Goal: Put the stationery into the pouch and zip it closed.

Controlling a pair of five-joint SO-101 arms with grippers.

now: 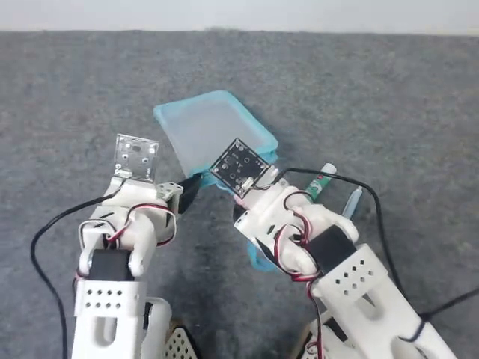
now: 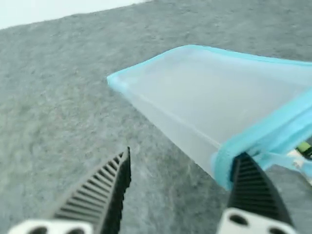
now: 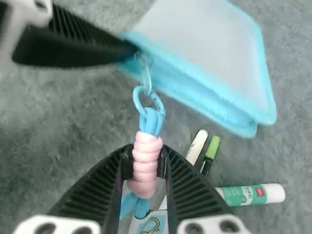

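Right gripper (image 3: 145, 152) clenched on pink zipper pull (image 3: 145, 168); blue cord runs to translucent blue pouch (image 3: 209, 58). Left gripper (image 2: 181, 170) spread, 1 jaw touching pouch corner, nothing pinched. Glue stick (image 3: 248, 194), green marker (image 3: 209, 152), white pen (image 3: 197, 145) lie on grey felt (image 3: 58, 126) just beside pouch, not inside.

Likely risks:
- tug drags unanchored pouch instead of moving zip
- zip shuts with 3 items outside
- pull slips from jaws

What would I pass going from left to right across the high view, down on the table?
Left arm → blue pouch → glue stick → pale pen. The right arm overlaps several of these, so it is left out.
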